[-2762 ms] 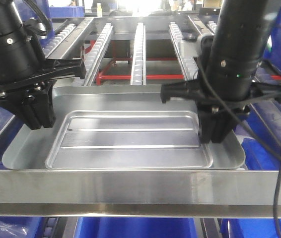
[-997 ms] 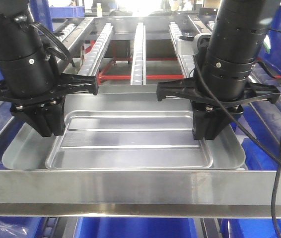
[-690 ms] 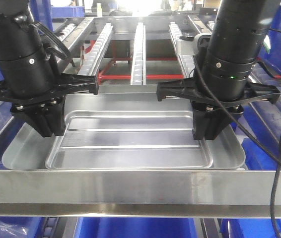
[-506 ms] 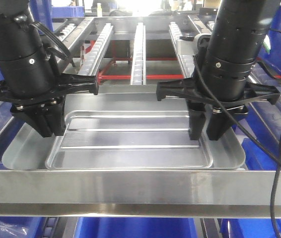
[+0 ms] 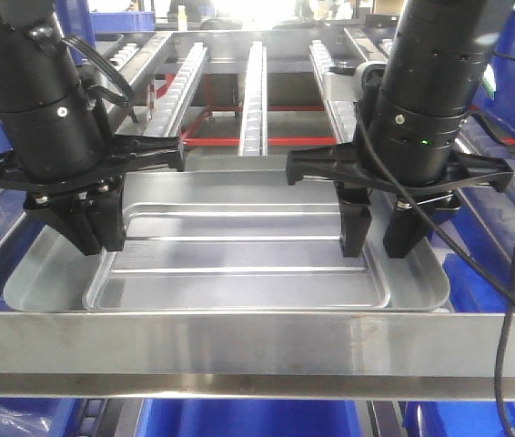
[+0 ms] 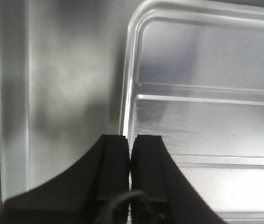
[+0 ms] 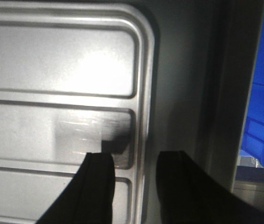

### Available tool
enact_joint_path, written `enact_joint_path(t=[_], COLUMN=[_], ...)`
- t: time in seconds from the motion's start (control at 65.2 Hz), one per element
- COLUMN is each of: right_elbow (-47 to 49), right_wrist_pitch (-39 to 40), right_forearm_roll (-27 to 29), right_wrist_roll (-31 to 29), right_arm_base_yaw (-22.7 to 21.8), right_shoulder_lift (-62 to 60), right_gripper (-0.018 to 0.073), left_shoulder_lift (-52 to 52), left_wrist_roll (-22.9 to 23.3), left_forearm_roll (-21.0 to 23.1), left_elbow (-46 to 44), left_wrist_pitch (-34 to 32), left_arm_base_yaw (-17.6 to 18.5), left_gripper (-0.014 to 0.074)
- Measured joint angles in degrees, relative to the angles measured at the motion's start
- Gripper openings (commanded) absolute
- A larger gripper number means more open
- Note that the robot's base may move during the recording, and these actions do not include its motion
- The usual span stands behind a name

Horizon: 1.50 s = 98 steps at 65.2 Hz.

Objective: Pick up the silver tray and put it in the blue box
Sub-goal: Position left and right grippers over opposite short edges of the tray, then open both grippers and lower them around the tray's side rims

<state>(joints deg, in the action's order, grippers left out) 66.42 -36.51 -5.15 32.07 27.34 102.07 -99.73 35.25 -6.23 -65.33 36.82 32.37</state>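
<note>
Fingers (image 5: 353,228) of the right gripper (image 5: 376,241) stand spread, one inside the tray (image 5: 239,282) and one over its right rim; the left gripper (image 5: 101,244) hangs at the opposite step with fingers (image 6: 115,177) pressed together, gripping nothing. The tray lies flat on the rack (image 5: 239,341), not yet lifted. I'd say the left must open and straddle its rim likewise, then both pinch evenly and together so the tray rises level.
</note>
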Motion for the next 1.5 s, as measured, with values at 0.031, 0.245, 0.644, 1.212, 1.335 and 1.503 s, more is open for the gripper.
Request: enact_joint_path(t=[0.031,0.245,0.644,1.212,1.335,1.503], right_elbow=[0.00,0.00,0.00,0.00,0.00,0.00], right_wrist_pitch=[0.00,0.00,0.00,0.00,0.00,0.13], right_forearm_roll=[0.00,1.00,4.02,2.24,2.20,2.20], right_wrist_roll=[0.00,0.00,0.00,0.10,0.10,0.10], right_arm_base_yaw=[0.00,0.00,0.00,-0.56,-0.56,-0.56], right_shoulder_lift=[0.00,0.00,0.00,0.00,0.00,0.00], right_gripper=[0.0356,0.0356,0.0357,0.0369,0.0369,0.0418], left_shoulder_lift=[0.00,0.00,0.00,0.00,0.00,0.00], left_wrist_roll=[0.00,0.00,0.00,0.00,0.00,0.00], left_forearm_roll=[-0.11,-1.13,-2.53,-2.35,-2.46,-2.46], left_elbow=[0.00,0.00,0.00,0.00,0.00,0.00], left_wrist_pitch=[0.00,0.00,1.53,1.42,1.33,1.33], left_arm_base_yaw=[0.00,0.00,0.00,0.00,0.00,0.00], left_gripper=[-0.0006,-0.0006,0.0290,0.0284,0.0284,0.0284])
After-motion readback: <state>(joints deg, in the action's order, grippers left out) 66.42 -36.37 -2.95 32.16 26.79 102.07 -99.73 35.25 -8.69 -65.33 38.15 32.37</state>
